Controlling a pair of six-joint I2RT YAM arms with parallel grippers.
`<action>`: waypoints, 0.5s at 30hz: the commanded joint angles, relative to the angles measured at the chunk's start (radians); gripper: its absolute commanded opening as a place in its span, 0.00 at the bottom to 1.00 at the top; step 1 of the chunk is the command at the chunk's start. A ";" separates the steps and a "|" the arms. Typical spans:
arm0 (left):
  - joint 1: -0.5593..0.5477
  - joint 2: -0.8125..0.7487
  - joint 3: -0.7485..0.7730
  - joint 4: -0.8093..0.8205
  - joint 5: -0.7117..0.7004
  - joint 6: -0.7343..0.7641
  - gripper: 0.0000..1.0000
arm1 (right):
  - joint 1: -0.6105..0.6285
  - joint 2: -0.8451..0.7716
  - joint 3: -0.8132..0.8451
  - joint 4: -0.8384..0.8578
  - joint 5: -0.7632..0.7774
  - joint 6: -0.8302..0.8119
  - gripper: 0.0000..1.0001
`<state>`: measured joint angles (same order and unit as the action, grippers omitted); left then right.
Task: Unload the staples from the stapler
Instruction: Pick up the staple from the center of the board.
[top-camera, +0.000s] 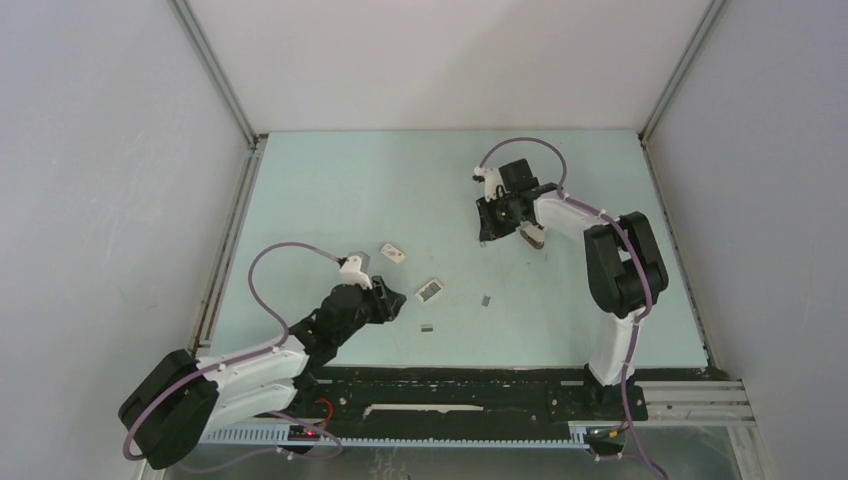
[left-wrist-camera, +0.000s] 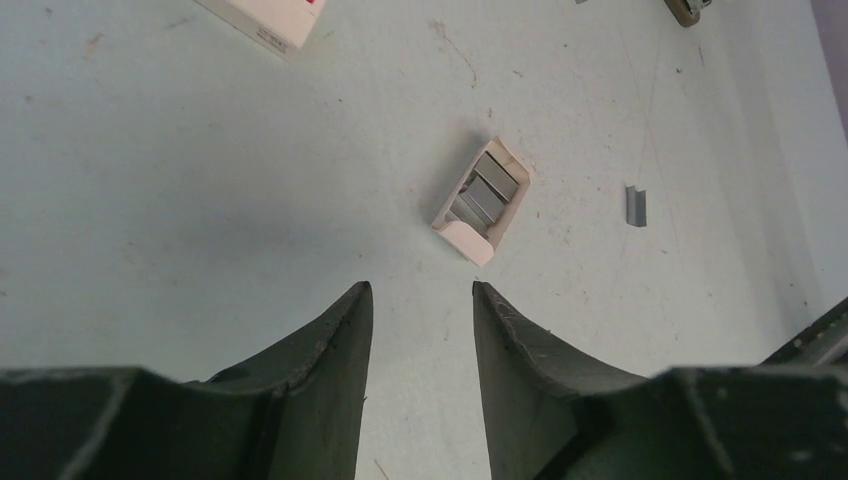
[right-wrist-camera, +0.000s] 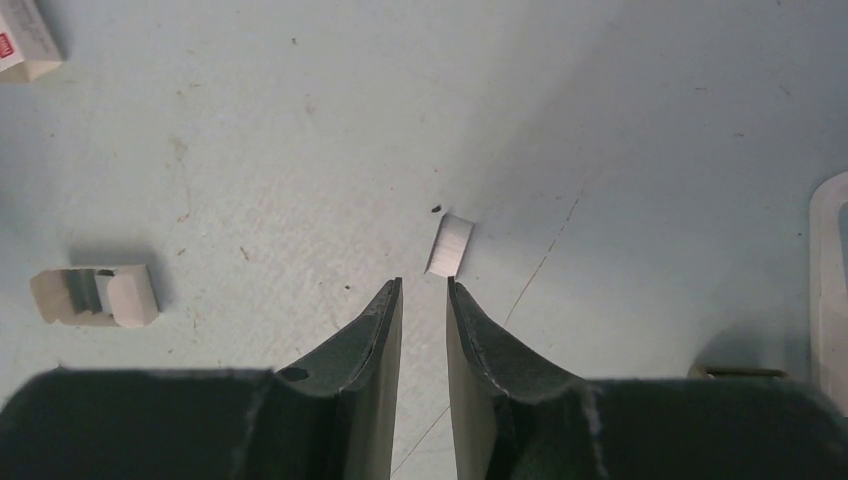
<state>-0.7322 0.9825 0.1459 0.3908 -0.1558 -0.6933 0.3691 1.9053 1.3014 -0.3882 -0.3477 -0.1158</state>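
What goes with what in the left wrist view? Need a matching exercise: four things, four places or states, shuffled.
Things:
1. white box
2. red-labelled box
3. loose staple strip
4. left end effector

Places or states:
A. lies alone, right of the white box
B. cut off by the top edge of the view
C. open, with grey strips inside
D. jaws apart, nothing between them

Pairs: 1-C, 2-B, 3-A, 4-D.

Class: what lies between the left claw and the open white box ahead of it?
Nothing: the left wrist view shows bare table between left claw and open white box.
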 joint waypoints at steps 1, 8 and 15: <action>0.006 -0.074 0.016 -0.067 -0.093 0.095 0.48 | 0.009 0.035 0.087 -0.056 0.055 0.016 0.31; 0.005 -0.130 -0.034 -0.033 -0.128 0.103 0.50 | 0.012 0.095 0.150 -0.115 0.076 0.028 0.30; 0.006 -0.137 -0.045 -0.021 -0.130 0.103 0.50 | 0.023 0.129 0.178 -0.153 0.083 0.033 0.30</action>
<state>-0.7315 0.8562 0.1261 0.3336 -0.2565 -0.6170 0.3779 2.0167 1.4326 -0.5026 -0.2829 -0.1013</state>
